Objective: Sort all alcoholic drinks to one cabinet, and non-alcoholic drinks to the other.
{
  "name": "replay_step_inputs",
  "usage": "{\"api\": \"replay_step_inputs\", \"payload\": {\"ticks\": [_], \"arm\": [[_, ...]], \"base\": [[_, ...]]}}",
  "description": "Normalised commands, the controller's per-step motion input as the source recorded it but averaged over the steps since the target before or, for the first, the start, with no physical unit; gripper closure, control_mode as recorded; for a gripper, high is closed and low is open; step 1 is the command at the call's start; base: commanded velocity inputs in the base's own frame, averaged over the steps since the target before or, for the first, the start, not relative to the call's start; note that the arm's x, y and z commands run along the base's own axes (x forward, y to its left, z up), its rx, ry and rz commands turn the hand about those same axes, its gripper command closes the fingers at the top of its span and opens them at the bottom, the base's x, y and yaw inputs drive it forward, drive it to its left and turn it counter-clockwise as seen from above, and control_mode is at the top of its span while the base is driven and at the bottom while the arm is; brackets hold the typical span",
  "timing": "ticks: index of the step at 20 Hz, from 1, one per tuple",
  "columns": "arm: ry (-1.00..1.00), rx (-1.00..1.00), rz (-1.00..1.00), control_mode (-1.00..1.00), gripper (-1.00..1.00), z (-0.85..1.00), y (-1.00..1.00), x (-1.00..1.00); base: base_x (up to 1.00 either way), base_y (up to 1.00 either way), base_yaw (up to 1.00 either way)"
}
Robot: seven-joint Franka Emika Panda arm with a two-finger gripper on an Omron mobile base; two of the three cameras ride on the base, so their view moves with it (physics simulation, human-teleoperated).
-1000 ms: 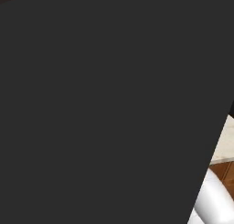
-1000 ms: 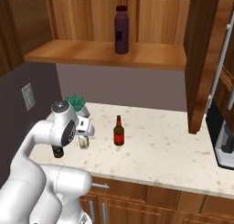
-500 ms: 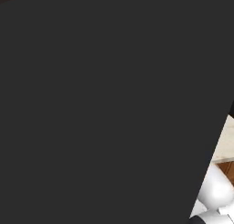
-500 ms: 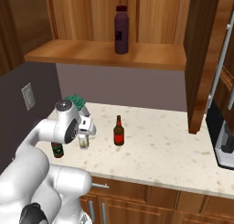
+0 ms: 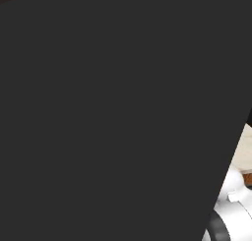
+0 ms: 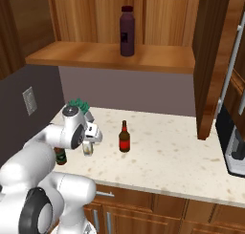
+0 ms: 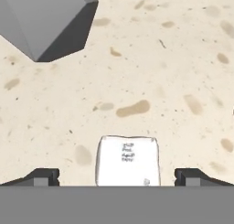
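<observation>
In the hand view the hand (image 7: 117,176) hangs released over the speckled beige stone desk (image 7: 173,72), its two dark fingertips (image 7: 43,176) spread wide at either side of the small white upright carton (image 7: 128,160), which stands between them without touching, a grey angular plant pot standing at 11 o'clock. From the right base view, a small dark brown glass beer bottle (image 6: 124,137) stands on the desk at 3 o'clock of the hand, another brown bottle (image 6: 61,156) sits partly hidden behind the white arm (image 6: 72,130), and the tall wide dark purple bottle (image 6: 127,31) stands on the open wooden cabinet shelf (image 6: 95,54) at 12 o'clock
</observation>
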Motion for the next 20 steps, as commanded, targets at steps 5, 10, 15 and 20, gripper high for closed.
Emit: {"api": "replay_step_inputs", "payload": {"ticks": [5, 10, 15, 20], "arm": [[0.00, 0.00, -0.01, -1.00, -1.00, -0.28, 0.00, 0.10], [0.01, 0.03, 0.00, -1.00, -1.00, -0.19, 0.00, 0.10], [0.01, 0.04, 0.00, -1.00, 1.00, -0.16, -0.01, 0.07], [0.00, 0.03, 0.00, -1.00, 1.00, -0.03, -0.12, 0.00]], "base": [[0.00, 0.00, 0.00], [0.00, 0.00, 0.00], [0.00, 0.00, 0.00], [0.00, 0.00, 0.00]]}}
